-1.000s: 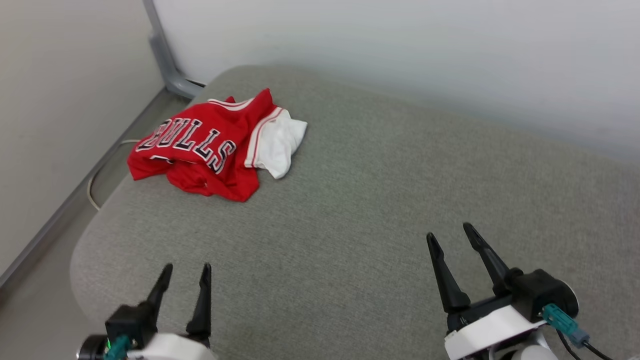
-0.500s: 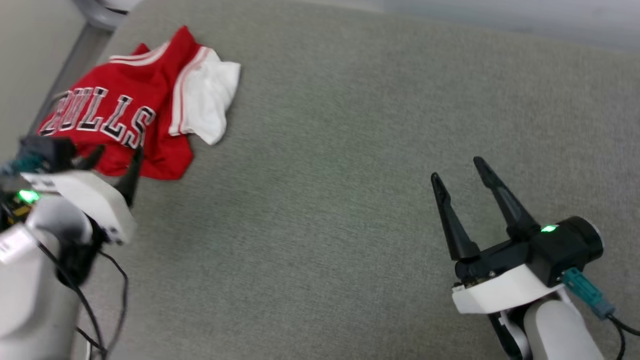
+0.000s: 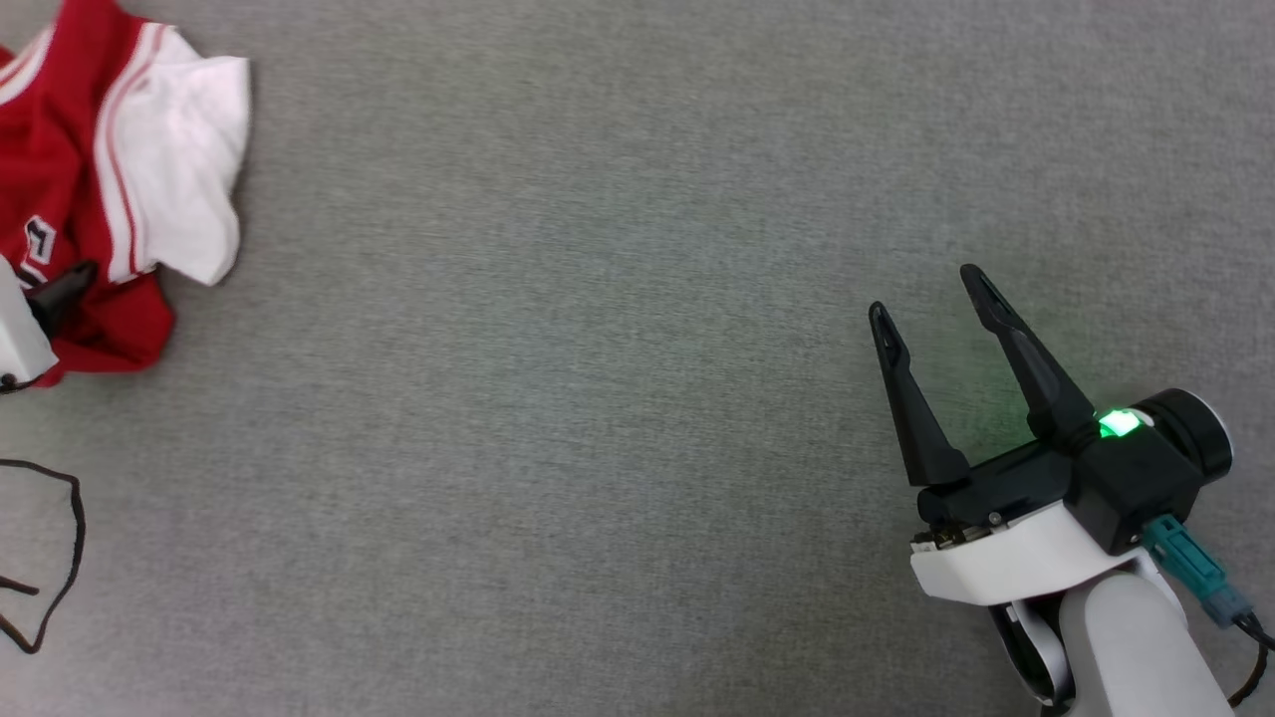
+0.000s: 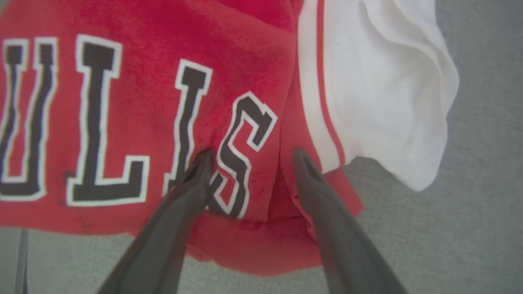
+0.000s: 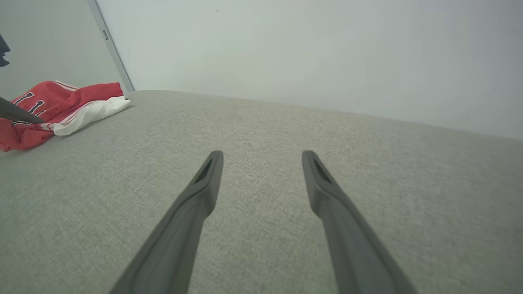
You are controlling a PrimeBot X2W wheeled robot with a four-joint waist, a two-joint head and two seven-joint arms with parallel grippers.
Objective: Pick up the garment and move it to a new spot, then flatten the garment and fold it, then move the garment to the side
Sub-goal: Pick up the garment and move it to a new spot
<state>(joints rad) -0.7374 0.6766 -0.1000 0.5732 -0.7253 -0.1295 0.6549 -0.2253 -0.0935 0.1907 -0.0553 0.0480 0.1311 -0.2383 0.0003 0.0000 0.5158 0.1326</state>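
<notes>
- a grey woven pad (image 3: 598,398) is lying under both arms, and a pale wall (image 5: 286,49) is rising behind its far edge, with a grey post (image 5: 110,45) standing at the far left corner.
- the head camera is now tilting down much further than a second ago, so the shift of the whole picture is the camera's doing, not the shirt's.
- the shirt (image 3: 60,149) is lying in the same crumpled heap at the far left of the pad, its white sleeve (image 3: 179,179) spilling out to the right and the black lettering facing up.
- the real change is the left claw (image 4: 251,153): a second ago it was resting at the near edge, and now it is reaching right over the heap, released and spread wide, its tips straddling a red fold by the letter "s".
- whether those tips are already pressing into the cloth, i cannot tell; nothing is being gripped yet.
- the right claw (image 3: 924,289) is hanging over bare pad at the near right, well apart from the shirt, also released and holding nothing, as it was a second ago.
- for the task this is looking like the last beat before the first pick-up: the moving, flattening and folding are all still waiting.
- counting: one shirt, one white sleeve showing, two claws with two dark fingers each, one green light (image 3: 1118,423) glowing on the right wrist, one loose black cable (image 3: 80,528) looping at the near left, one post.
</notes>
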